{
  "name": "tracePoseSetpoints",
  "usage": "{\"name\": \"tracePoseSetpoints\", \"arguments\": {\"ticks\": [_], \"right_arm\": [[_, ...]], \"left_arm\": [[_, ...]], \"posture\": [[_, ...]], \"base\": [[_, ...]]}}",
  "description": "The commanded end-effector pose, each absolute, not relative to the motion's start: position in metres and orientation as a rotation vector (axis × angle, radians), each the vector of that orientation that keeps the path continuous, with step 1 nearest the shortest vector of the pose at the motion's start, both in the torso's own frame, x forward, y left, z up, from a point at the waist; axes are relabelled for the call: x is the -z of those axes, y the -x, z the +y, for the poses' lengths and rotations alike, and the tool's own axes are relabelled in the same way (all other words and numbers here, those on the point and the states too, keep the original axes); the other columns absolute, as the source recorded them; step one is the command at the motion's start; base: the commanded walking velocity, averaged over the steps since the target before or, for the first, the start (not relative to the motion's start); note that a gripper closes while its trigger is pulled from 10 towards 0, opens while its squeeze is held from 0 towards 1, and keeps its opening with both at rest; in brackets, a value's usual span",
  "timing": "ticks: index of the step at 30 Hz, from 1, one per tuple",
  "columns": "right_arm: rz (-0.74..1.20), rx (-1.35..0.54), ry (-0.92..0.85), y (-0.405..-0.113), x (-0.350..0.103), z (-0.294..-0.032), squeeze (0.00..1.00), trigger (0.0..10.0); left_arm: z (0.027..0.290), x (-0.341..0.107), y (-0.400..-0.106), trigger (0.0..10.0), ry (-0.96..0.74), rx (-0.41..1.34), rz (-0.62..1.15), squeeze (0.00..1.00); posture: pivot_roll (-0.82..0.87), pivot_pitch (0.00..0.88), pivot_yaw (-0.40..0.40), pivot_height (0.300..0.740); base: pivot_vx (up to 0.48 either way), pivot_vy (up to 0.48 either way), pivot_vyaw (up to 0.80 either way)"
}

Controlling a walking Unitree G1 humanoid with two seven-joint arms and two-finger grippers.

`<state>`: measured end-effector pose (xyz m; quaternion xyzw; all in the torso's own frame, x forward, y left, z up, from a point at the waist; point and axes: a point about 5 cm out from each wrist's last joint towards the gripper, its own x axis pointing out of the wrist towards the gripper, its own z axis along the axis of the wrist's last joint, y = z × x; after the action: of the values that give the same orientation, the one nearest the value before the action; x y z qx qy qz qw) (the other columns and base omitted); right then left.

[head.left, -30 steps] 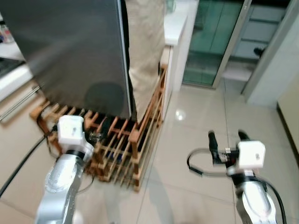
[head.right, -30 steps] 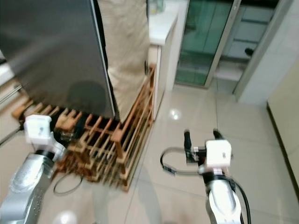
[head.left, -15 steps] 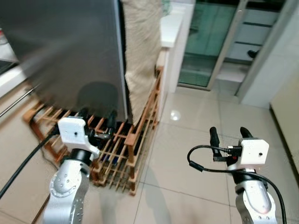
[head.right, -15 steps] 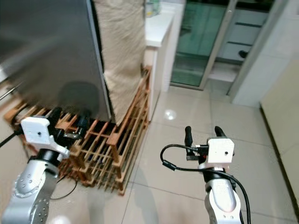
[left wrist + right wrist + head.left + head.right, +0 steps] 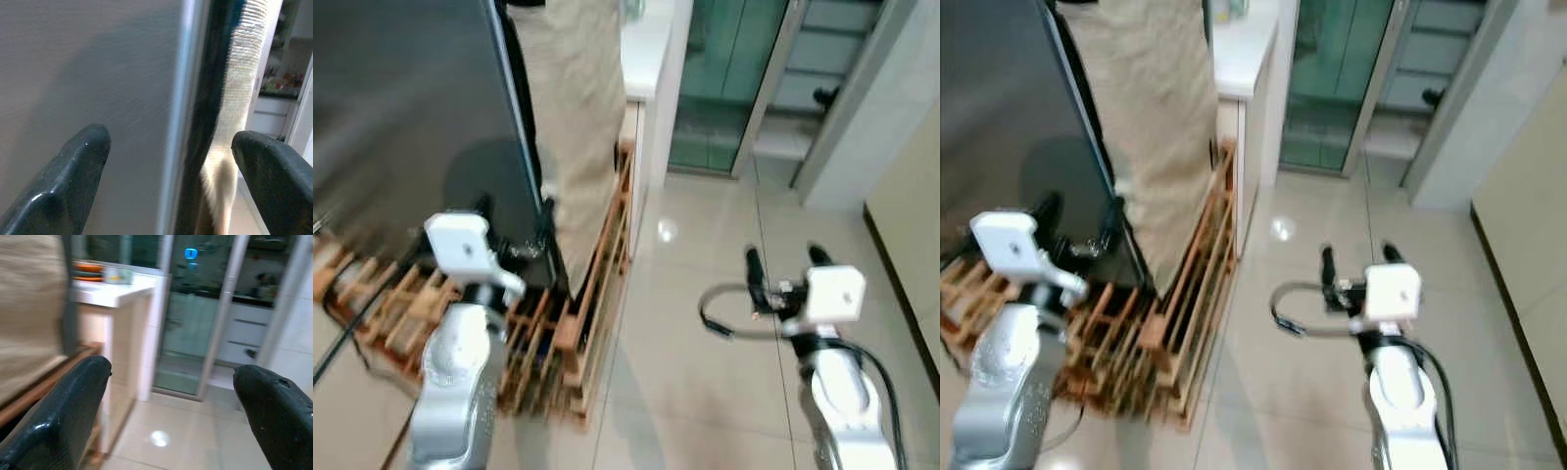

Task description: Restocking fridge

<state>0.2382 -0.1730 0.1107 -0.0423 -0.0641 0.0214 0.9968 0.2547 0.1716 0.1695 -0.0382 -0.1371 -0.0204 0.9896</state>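
The fridge's grey door (image 5: 401, 117) stands at the left, its right edge (image 5: 188, 98) running beside a dark gap. My left gripper (image 5: 514, 220) is open and close in front of the door's lower corner; in the left wrist view its fingers (image 5: 73, 171) straddle that edge, apart from it. My right gripper (image 5: 785, 264) is open over the tiled floor, holding nothing, and points towards the white counter and glass door (image 5: 195, 323).
A beige cloth (image 5: 573, 98) hangs just right of the fridge door. A wooden rack (image 5: 597, 264) stands on the floor below it. A white counter (image 5: 646, 39) and a green glass sliding door (image 5: 724, 78) lie beyond. Glossy tiled floor (image 5: 705, 372) spreads to the right.
The whole view has shifted, so the camera moved nearer the fridge. My left gripper has risen from by the wooden rack to the door's lower edge. The right gripper stays open.
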Motion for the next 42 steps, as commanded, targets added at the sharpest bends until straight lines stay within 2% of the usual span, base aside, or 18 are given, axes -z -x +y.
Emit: {"name": "tracePoseSetpoints", "arguments": {"ticks": [1,10,17,22,34,42], "right_arm": [[-0.112,-0.027,0.112,-0.240,-0.108,-0.184,0.00,10.0],[-0.103,-0.054,0.116,-0.243,-0.105,-0.181,0.00,10.0],[-0.094,-0.058,0.108,-0.247,-0.102,-0.179,0.00,10.0],[-0.088,-0.057,0.104,-0.247,-0.100,-0.179,0.00,10.0],[-0.071,-0.057,0.106,-0.247,-0.095,-0.180,0.00,10.0],[-0.080,-0.064,0.103,-0.248,-0.096,-0.176,0.00,10.0]], "left_arm": [[0.163,-0.185,-0.258,10.0,0.084,0.066,-0.343,0.00],[0.167,-0.192,-0.261,10.0,0.085,0.043,-0.357,0.00],[0.150,-0.182,-0.280,10.0,0.052,0.182,-0.211,0.00],[0.146,-0.184,-0.284,10.0,0.061,0.212,-0.193,0.00],[0.145,-0.177,-0.285,10.0,0.093,0.204,-0.128,0.00],[0.144,-0.176,-0.306,10.0,0.097,0.184,-0.112,0.00]], "posture": [[-0.15,0.000,-0.006,0.740],[-0.14,0.000,-0.013,0.740],[-0.14,0.000,-0.005,0.740],[-0.15,0.000,0.006,0.740],[-0.14,0.000,0.005,0.740],[-0.16,0.000,0.008,0.740]], "base": [[0.000,0.000,0.00],[0.000,0.000,0.00],[0.000,0.000,0.00],[0.000,0.000,0.00],[0.000,0.000,0.00],[0.000,0.000,0.00]]}}
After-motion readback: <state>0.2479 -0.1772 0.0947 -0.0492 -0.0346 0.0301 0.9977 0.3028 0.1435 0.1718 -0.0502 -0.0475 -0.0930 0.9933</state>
